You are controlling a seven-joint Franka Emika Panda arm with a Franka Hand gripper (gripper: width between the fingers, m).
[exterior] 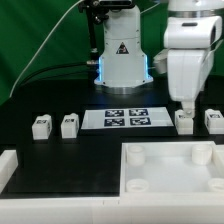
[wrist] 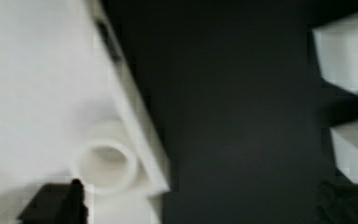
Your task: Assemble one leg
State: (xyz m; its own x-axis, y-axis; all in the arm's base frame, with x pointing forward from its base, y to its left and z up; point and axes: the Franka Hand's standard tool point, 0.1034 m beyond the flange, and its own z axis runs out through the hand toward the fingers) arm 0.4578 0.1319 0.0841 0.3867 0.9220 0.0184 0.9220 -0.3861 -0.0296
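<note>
Four small white legs lie on the black table, two at the exterior view's left (exterior: 41,125) (exterior: 69,125) and two at its right (exterior: 184,121) (exterior: 214,120). My gripper (exterior: 185,102) hangs over the gap between the tray and the right-hand legs without touching them. In the wrist view the gripper (wrist: 197,210) is open and empty, with its dark fingertips (wrist: 51,205) far apart at the picture's edge. Two legs (wrist: 350,55) (wrist: 357,150) show blurred beside the gap. The large white tray (wrist: 34,100) with a round corner socket (wrist: 105,158) lies on the other side.
The large white tray (exterior: 170,170) fills the front right of the exterior view. The marker board (exterior: 127,119) lies in the middle before the robot base (exterior: 122,60). A white part (exterior: 8,165) sits at the front left edge.
</note>
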